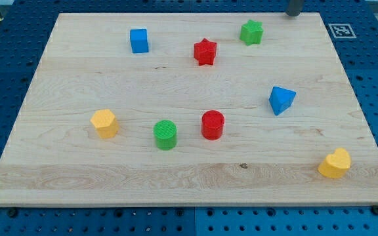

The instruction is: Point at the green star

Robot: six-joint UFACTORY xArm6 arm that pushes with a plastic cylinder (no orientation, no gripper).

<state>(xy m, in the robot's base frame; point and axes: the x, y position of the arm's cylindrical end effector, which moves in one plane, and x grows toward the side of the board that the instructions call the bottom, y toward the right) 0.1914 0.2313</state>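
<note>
The green star (pixel 251 31) sits near the view's top, right of centre, on the wooden board (pixel 77 78). My tip (pixel 294 13) shows as a dark rod end at the view's top edge, up and to the right of the green star and apart from it. A red star (pixel 205 52) lies to the lower left of the green star.
A blue cube (pixel 139 40) is at the top left. A blue triangular block (pixel 281 100) is at the right. A red cylinder (pixel 212 124), a green cylinder (pixel 166 134) and a yellow hexagon (pixel 104 123) stand in a row lower down. A yellow heart (pixel 335 163) is at the bottom right.
</note>
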